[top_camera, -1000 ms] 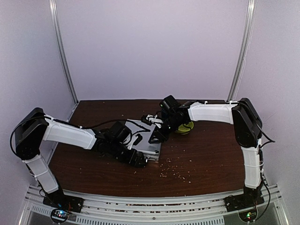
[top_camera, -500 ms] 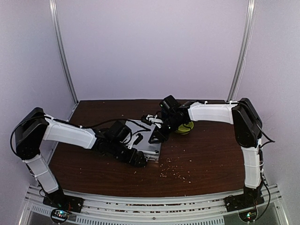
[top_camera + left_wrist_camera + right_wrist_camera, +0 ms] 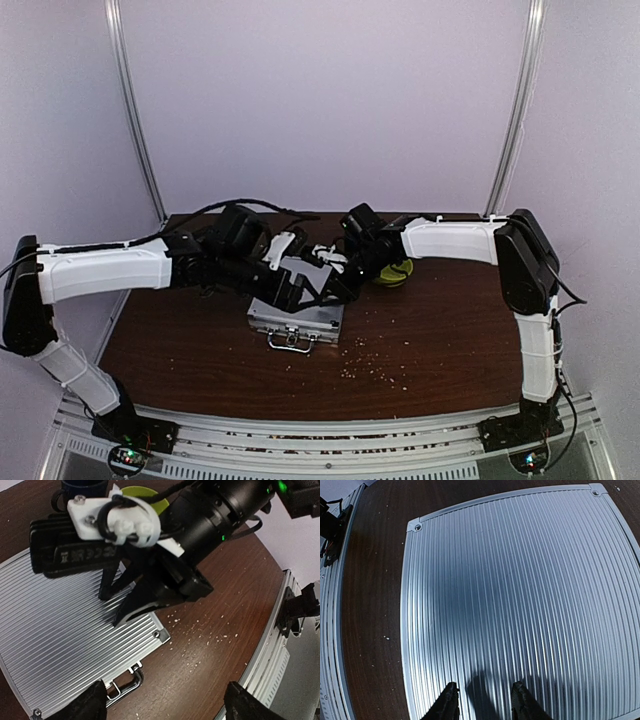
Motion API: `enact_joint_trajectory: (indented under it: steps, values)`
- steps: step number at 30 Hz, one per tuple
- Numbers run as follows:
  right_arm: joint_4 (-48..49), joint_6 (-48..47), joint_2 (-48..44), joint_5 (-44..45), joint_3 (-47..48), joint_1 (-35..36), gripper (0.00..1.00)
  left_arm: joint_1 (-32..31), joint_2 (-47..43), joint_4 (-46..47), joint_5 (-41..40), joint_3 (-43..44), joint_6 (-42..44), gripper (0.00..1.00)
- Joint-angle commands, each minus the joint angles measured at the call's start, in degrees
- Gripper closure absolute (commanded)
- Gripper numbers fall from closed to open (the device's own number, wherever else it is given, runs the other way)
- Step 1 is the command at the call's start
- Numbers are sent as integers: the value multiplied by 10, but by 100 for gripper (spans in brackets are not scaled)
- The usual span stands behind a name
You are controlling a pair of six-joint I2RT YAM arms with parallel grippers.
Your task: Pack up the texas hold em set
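The texas hold em set shows as a small silver ribbed briefcase (image 3: 297, 318), shut and lying flat, its handle (image 3: 288, 341) toward the near edge. My right gripper (image 3: 336, 288) stands on the lid (image 3: 520, 595); its fingertips (image 3: 449, 702) are a little apart, touching or just over the ribs, with nothing between them. My left gripper (image 3: 292, 290) hovers over the case's left half. In the left wrist view the left gripper (image 3: 170, 707) is wide open above the handle (image 3: 122, 684) and the bare table, holding nothing.
A yellow-green bowl (image 3: 393, 272) and a dark blue mug (image 3: 82, 487) stand just behind the right gripper. Pale crumbs (image 3: 375, 366) are scattered on the brown table (image 3: 450, 330) right of the case. The metal rail (image 3: 330, 435) runs along the near edge.
My left arm has lifted away from the case's near edge and swung up and back over the lid, uncovering the handle. The right arm and the case have not moved.
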Motion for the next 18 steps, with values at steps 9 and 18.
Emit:
enact_joint_trajectory:
  steps: [9,18]
  values:
    - [-48,1,35,11,-8,2,62,1,14,43,-1,-111,13,17]
    - [-50,1,38,9,-8,2,63,1,68,114,-4,-130,-29,15]
